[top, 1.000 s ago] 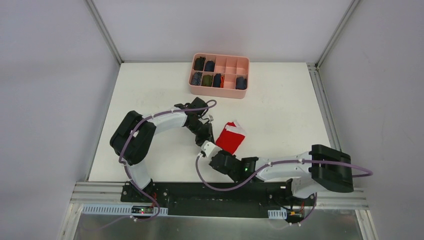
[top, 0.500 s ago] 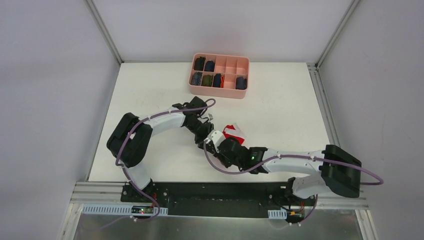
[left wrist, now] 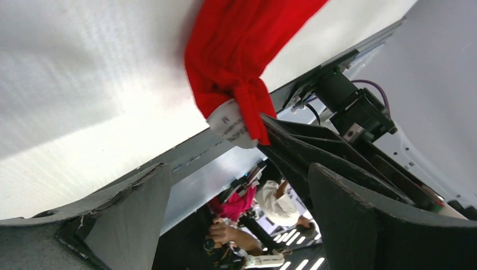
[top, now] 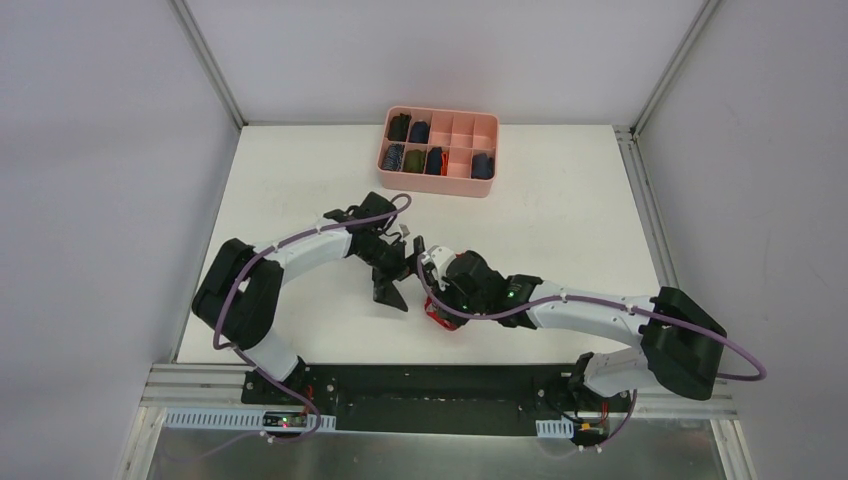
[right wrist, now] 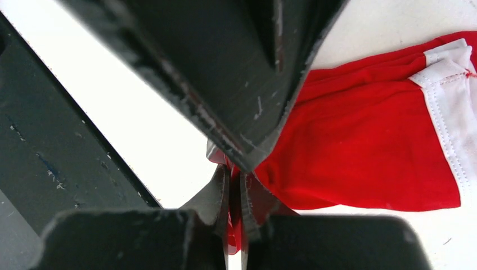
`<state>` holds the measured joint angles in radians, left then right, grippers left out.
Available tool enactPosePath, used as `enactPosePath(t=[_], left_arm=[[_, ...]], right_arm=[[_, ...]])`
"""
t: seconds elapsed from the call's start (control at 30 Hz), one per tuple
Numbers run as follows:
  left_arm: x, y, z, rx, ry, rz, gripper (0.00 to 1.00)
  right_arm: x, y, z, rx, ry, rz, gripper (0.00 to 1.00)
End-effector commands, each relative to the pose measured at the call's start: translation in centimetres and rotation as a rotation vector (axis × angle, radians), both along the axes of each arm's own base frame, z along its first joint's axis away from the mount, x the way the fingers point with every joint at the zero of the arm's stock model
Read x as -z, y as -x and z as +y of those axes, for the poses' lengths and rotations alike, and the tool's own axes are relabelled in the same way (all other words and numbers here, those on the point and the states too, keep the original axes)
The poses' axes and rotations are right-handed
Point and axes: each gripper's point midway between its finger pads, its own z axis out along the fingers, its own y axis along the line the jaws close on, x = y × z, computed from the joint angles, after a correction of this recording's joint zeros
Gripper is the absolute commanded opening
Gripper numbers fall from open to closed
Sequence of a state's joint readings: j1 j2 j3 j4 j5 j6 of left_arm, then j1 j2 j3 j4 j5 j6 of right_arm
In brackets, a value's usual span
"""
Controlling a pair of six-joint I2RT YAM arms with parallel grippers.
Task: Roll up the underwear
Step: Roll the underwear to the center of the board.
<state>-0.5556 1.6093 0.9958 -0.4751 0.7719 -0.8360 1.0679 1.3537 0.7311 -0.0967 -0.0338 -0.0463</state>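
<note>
The underwear (right wrist: pixel 365 152) is bright red cloth with a white band (right wrist: pixel 450 112), lying on the white table. My right gripper (right wrist: pixel 233 183) is shut on a bunched fold at one end of it. From above, my right gripper (top: pixel 432 298) covers most of the underwear (top: pixel 437 318), leaving only a red scrap showing. In the left wrist view the underwear (left wrist: pixel 242 56) stretches away from that pinched end, where a white label (left wrist: pixel 230 124) shows. My left gripper (top: pixel 398 276) is just left of the right one, open, with nothing between its fingers (left wrist: pixel 129 219).
A pink divided box (top: pixel 466 180) stands at the back of the table, several of its compartments holding dark rolled garments (top: pixel 412 160). The two grippers are very close together. A black rail (top: pixel 440 385) runs along the near table edge.
My left gripper has opened and let go of the cloth. The right gripper, still shut on the underwear, has turned almost in place, so most of the red is now covered.
</note>
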Motion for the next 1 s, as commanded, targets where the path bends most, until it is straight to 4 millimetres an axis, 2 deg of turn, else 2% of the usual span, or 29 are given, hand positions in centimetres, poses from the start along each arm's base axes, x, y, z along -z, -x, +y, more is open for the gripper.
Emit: enactPosePath(t=[0.0,0.1,0.27,0.47,0.67,0.8,0.97], left_arm=[[0.5,0.6,0.3,-0.083,-0.044,0.046,0.94],[1.3,1.1,-0.2,-0.164,-0.056,0.142,0.9],[1.5,1.0,-0.4,-0.277,-0.051,0.199,0.82],[2.1,0.7,-1.2,-0.373,-0.002,0.258,0.79],[2.5,1.1,-2.5,-0.359,0.016,0.28,0.75],[2.4,0.9,-3.4,-0.356,0.032,0.276,0.68],[3.0,1.1,-3.2,-0.372,0.016,0.285,0.6]], right_arm=[[-1.2,0.1,1.3,-0.018,-0.05,0.017,0.0],[-1.1,0.0,1.4,-0.014,-0.049,0.015,0.0],[-1.2,-0.3,1.7,-0.006,-0.057,0.009,0.0],[-1.1,-0.4,1.8,-0.007,-0.053,0.011,0.0],[-1.0,-0.5,2.1,-0.011,-0.048,0.007,0.0],[-0.9,-0.4,2.4,-0.024,-0.042,0.023,0.0],[-1.0,-0.8,2.6,-0.009,-0.04,0.015,0.0]])
